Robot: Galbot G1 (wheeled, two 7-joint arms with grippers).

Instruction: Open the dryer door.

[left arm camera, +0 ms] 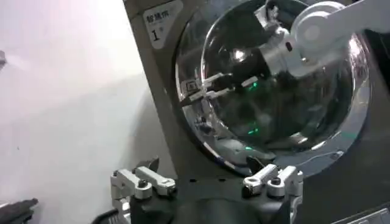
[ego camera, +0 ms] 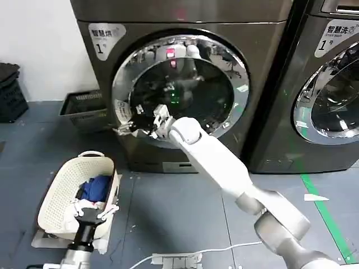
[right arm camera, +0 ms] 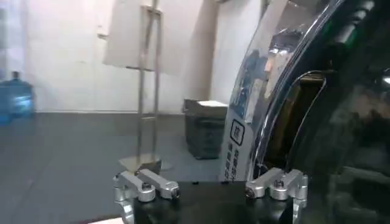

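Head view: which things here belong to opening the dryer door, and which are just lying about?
Job:
dryer door, shut
right gripper, open at the door's left rim

Lying about:
laundry basket with clothes, left gripper above it
second machine
dark crate

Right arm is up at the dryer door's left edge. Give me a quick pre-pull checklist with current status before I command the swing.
1. Right gripper at the left rim of the dryer door, near the white sticker: ok.
2. Right gripper fingers open, one finger off the rim: ok for approach, not ok for pulling yet.
3. Firm hold on the door edge: cannot tell.
4. Door unlatched: cannot tell; it looks flush with the dryer front.
5. Swing path: laundry basket on the floor to the front-left, and the left gripper held low over it: not ok if the door opens wide.
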